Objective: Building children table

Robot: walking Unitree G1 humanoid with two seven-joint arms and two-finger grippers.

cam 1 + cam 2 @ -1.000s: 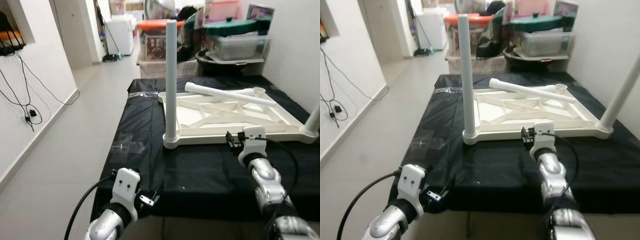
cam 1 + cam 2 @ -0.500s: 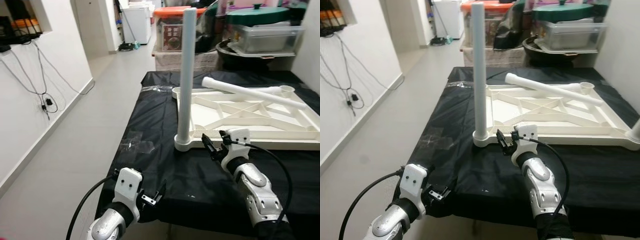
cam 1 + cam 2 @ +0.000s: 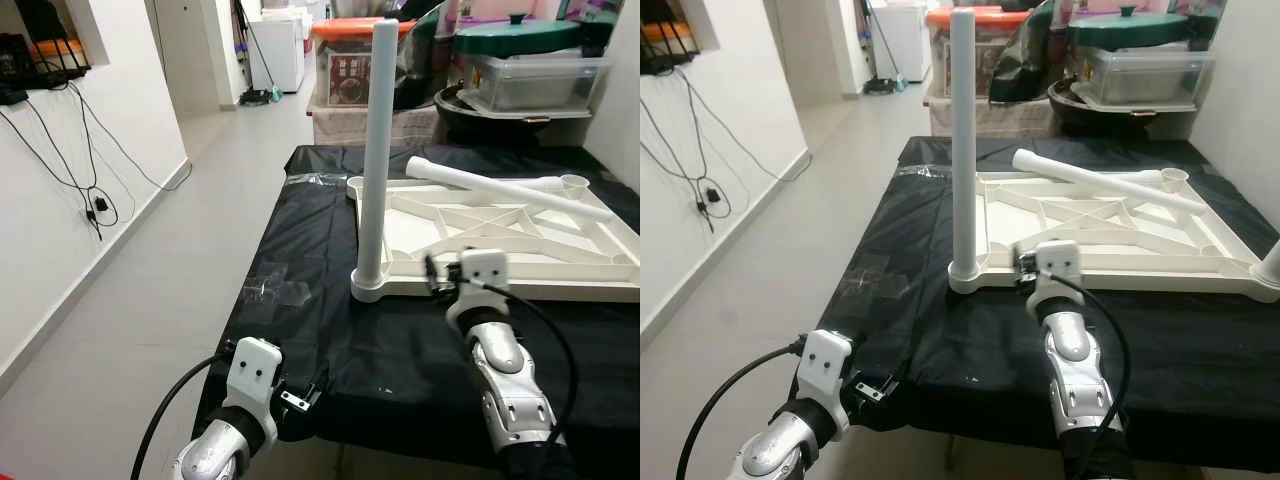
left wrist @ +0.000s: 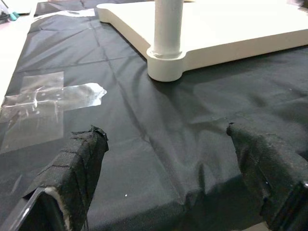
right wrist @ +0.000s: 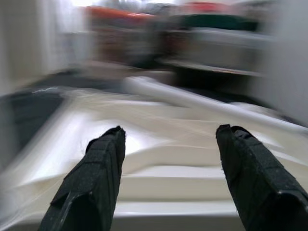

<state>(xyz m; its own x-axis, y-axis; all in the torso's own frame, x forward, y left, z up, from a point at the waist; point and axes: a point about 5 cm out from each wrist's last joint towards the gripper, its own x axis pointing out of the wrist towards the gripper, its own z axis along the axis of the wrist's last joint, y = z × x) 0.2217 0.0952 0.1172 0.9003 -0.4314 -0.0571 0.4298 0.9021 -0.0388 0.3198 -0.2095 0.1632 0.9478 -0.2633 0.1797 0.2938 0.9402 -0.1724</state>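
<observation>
Tabletop (image 3: 520, 235) before right pincer (image 5: 166, 178)

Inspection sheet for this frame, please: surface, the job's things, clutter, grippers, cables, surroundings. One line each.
Surface: black cloth over the work table, creased, with a patch of clear tape stuck on it.
Job's things: white tabletop lying underside up; one white leg upright in its near left corner; a loose leg lying across the far side.
Clutter: nothing seen on the cloth.
Grippers: left gripper open, low at the cloth's near edge; right gripper open, at the tabletop's near edge.
Cables: black cable along the left arm; wall wires hanging at left.
Surroundings: storage bins behind the table; hallway floor on the left.
</observation>
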